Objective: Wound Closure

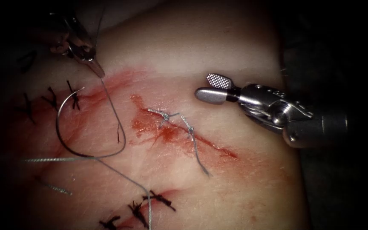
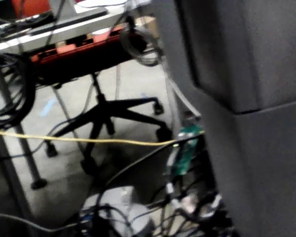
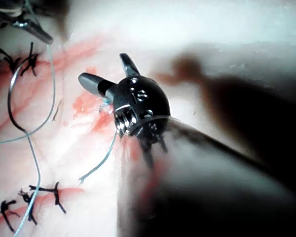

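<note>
While my left pincer (image 1: pixel 100 73) clamps the thread (image 1: pixel 115 111) left of the cut (image 1: pixel 179 134) and my right pincer (image 1: pixel 214 88) hangs spread and empty, the needle (image 1: pixel 67 136) lies loose on the tissue (image 1: pixel 218 51), its arc bulging leftward, tip up.

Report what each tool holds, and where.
Left tool grips the thread above the needle, which lies free on the tissue. Right tool: open, empty.
</note>
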`<state>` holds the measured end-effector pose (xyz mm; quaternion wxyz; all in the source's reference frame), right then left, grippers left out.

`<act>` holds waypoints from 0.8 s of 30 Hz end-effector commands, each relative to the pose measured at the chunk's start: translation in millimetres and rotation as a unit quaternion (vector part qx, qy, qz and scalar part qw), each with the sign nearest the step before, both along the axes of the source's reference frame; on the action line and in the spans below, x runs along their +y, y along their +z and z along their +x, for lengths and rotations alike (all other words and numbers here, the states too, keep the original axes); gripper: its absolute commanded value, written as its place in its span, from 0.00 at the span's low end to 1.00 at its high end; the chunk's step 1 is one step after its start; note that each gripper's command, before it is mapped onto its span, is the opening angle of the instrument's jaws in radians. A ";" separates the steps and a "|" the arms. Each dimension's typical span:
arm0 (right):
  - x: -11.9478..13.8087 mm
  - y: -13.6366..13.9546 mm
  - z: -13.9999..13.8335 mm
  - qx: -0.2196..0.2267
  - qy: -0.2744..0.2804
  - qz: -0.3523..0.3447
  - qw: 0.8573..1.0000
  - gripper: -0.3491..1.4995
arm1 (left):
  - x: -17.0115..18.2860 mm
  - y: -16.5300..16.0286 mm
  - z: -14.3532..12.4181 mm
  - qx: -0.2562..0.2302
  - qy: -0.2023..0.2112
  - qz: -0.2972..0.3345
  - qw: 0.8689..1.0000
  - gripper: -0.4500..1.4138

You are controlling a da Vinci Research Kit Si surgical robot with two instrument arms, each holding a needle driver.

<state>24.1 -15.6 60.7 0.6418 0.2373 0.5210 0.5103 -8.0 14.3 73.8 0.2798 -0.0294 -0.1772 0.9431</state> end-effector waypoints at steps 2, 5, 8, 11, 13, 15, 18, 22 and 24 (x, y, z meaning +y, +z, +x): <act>-0.2 0.1 0.6 -0.003 0.007 -0.003 1.000 0.96 | 0.5 -0.1 -0.9 -0.011 0.015 -0.011 1.000 0.88; -0.1 -0.2 0.5 -0.006 0.004 -0.012 1.000 0.97 | 1.5 -2.0 -2.2 -0.062 0.023 -0.032 0.997 0.92; 0.6 -1.0 0.1 -0.006 0.005 -0.010 1.000 0.97 | 2.3 -6.6 -5.8 -0.158 0.021 -0.048 0.986 0.86; 1.0 -1.4 -0.2 -0.006 0.007 -0.007 1.000 0.97 | 2.7 -10.4 -8.2 -0.189 0.008 -0.060 0.980 0.82; 1.4 -1.7 -0.7 -0.006 0.007 -0.007 1.000 0.96 | 2.4 -15.0 -11.1 -0.230 0.027 -0.084 0.969 0.80; 1.8 -1.8 -1.1 -0.006 0.007 -0.006 1.000 0.96 | 0.4 -17.9 -13.4 -0.265 0.033 -0.068 0.961 0.79; 2.0 -2.0 -1.5 -0.004 0.008 -0.004 1.000 0.97 | -1.6 -18.8 -14.9 -0.285 0.057 -0.050 0.955 0.79; 2.7 -2.4 -2.2 -0.004 0.011 -0.001 1.000 0.96 | -4.9 -17.2 -15.3 -0.320 0.176 -0.046 0.930 0.81; 2.7 -2.4 -2.2 -0.004 0.011 -0.001 1.000 0.96 | -5.1 -16.0 -14.6 -0.313 0.203 -0.045 0.927 0.84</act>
